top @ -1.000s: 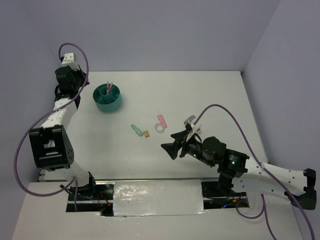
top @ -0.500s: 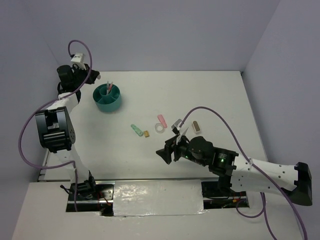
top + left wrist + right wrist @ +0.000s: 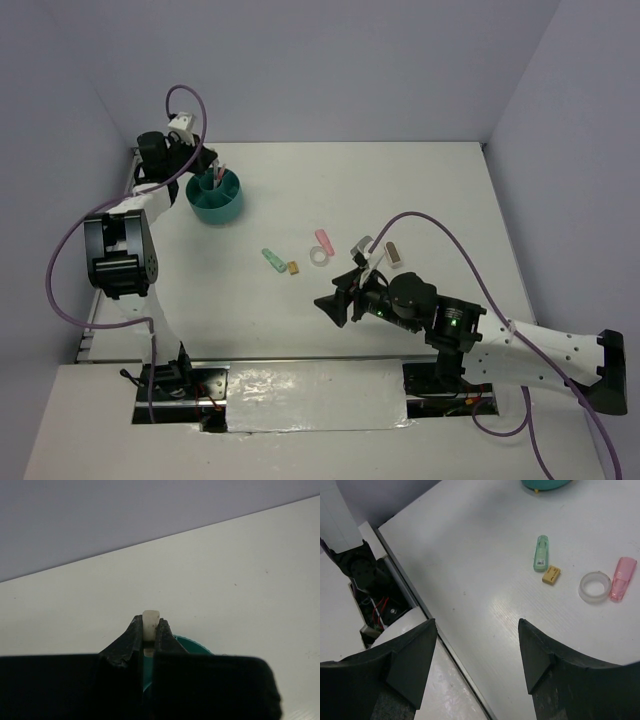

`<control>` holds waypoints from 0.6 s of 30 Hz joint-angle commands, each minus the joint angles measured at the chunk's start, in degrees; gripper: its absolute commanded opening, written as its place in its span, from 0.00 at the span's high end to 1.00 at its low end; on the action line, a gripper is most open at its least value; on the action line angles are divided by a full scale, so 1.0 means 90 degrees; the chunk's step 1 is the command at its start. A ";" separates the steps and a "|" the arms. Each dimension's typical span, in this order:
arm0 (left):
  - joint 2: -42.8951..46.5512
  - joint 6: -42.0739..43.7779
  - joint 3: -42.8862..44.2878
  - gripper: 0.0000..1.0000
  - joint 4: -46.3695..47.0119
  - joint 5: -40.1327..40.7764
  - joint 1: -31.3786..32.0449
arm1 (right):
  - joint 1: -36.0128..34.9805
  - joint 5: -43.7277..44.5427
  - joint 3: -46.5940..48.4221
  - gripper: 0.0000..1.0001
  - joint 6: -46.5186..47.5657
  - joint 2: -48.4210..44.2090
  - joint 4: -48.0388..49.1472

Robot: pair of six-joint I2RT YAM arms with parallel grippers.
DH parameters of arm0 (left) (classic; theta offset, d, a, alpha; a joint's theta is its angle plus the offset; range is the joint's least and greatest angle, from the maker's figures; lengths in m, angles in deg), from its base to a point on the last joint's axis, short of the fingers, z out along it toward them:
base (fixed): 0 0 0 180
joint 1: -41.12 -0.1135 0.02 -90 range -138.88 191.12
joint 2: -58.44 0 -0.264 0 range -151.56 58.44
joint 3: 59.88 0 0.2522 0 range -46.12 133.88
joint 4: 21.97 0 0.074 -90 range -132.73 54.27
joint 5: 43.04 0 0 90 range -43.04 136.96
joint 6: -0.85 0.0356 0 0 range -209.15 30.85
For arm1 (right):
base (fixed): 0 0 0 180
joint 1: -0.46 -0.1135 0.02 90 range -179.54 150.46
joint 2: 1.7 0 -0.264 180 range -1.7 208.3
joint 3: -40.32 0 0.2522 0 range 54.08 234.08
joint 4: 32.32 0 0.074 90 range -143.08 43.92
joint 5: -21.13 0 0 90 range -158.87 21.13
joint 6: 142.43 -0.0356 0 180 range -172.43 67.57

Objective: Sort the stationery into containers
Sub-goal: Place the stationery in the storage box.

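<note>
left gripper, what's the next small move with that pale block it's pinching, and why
Probably a slight nudge inward over the teal organizer before letting go. The left gripper is shut on the pale block, and the top view puts it at the organizer's far rim rather than above a compartment, so a release here might land the block on the edge.

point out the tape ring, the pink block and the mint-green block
tape ring (image 3: pixel 594 598): right wrist view, on its lower rim
pink block (image 3: pixel 623 579): right wrist view, middle of its body
mint-green block (image 3: pixel 541 554): right wrist view, middle of its body
</note>
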 commanded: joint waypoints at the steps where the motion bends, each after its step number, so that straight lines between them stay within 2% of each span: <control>1: -0.0162 0.0365 0.0131 0.89 0.0154 0.0148 -0.0033 | 0.0010 0.0074 0.0139 0.27 0.0043 -0.0122 0.0038; 7: -0.0289 0.0394 0.0101 0.88 0.0115 0.0295 -0.0024 | 0.0010 0.0084 0.0158 0.27 0.0062 -0.0122 0.0019; 12: -0.0162 0.0394 0.0062 0.73 0.0125 0.0314 -0.0024 | 0.0010 0.0103 0.0158 0.27 0.0072 -0.0112 0.0048; 16: -0.0065 0.0394 -0.0006 0.55 0.0144 0.0412 -0.0014 | -0.0009 0.0093 0.0158 0.27 0.0062 -0.0103 0.0038; 18: -0.0064 0.0404 -0.0036 0.52 0.0164 0.0470 -0.0014 | 0.0010 0.0103 0.0149 0.27 0.0062 -0.0103 0.0048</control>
